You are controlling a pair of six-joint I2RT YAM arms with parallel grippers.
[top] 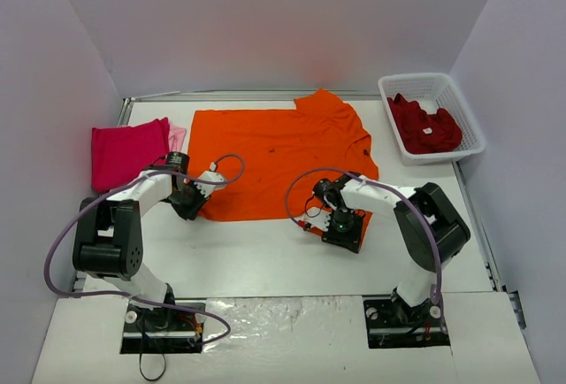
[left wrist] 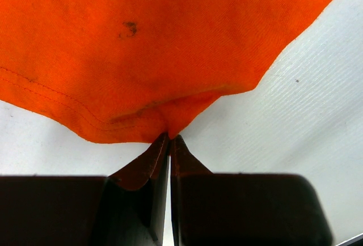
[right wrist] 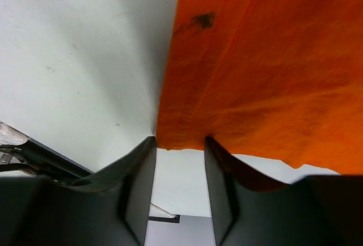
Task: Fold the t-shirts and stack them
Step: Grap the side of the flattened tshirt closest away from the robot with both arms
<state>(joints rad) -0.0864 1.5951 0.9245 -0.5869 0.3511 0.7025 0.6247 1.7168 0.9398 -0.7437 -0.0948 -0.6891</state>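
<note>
**Top view.** Orange t-shirt [top: 274, 149] lies spread flat in the middle of the bench [top: 265, 260], unfolded, collar toward the right. At the left edge sits a folded magenta t-shirt [top: 128, 154] with a pale pink t-shirt [top: 178, 139] showing just to the right of it; the two are touching and read as a started stack. The dark red t-shirts [top: 424, 126] are bunched in the white basket [top: 416, 79] at the far right, not yet folded. My left end effector [top: 187, 200] is at the near-left corner of the orange hem. My right end effector [top: 309, 218] is at the end of the near sleeve.

**Left wrist view.** The left end effector [left wrist: 170, 137] is pressed together, pinching a small tuck of the orange hem. The cloth [left wrist: 142, 42] puckers toward the tips.

**Right wrist view.** The right end effector [right wrist: 180, 140] is part spread. The orange edge [right wrist: 266, 64] lies just at the tips, with bare bench [right wrist: 85, 59] visible in the gap. I do not see a clamp on the cloth.

**Progress, my judgement.** Two shirts look done. The orange one is at the grasp stage of its first fold, with one corner secured and the other not. The right side needs to close on the sleeve before any lift. The red ones in the basket are all left, so I put the task at under half done.
</note>
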